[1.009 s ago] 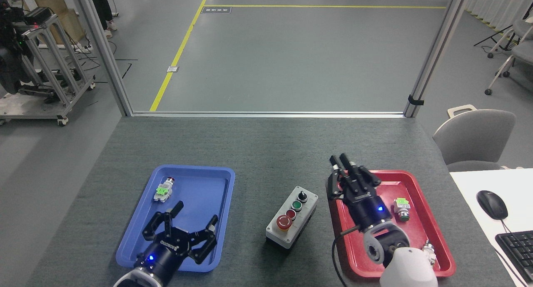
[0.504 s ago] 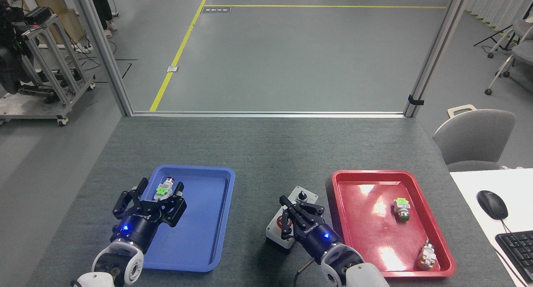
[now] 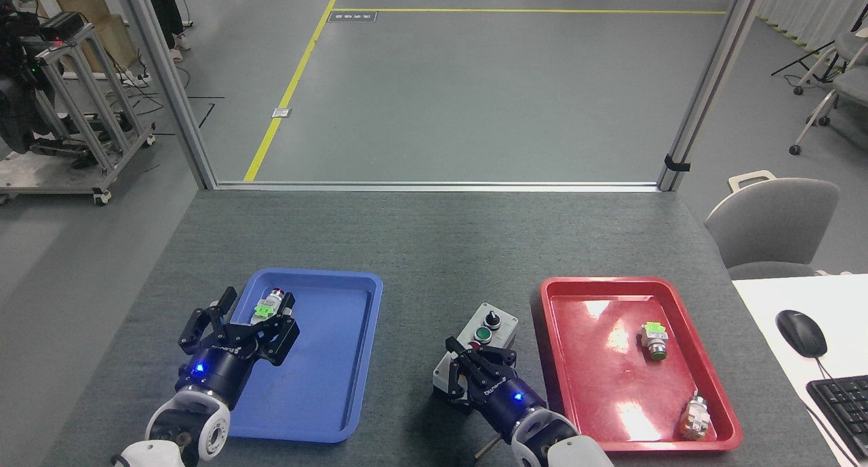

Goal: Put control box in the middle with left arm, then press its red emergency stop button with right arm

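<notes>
Head view shows our two arms low over the dark-grey tabletop [image 3: 434, 250]. The control box [image 3: 478, 341] stands on the bare felt between the blue tray [image 3: 339, 413] and the red tray [image 3: 563, 358], lying at a slant with its black knob [image 3: 491, 320] at the far end and its green button [image 3: 483, 334] next in the row. Our right gripper [image 3: 468, 362] sits right over the near end of the box, fingers drawn together into a narrow point that covers the spot where the red emergency stop button would be; only a sliver of red shows past the fingertips, so we cannot tell whether the tips are touching it. The jaws look closed with nothing held between them.

Our left gripper [image 3: 237, 314] hangs well apart from the box, over the left rim of the blue tray, its fingers spread open and empty. Just beyond its fingertips lies a small silver push-button with a green tag [image 3: 269, 306] inside the blue tray; we cannot tell whether the fingers touch it.

In the red tray rest two more loose parts: a push-button with a green tag [image 3: 654, 338] toward the middle and a silver one [image 3: 695, 416] near the front right corner.
</notes>
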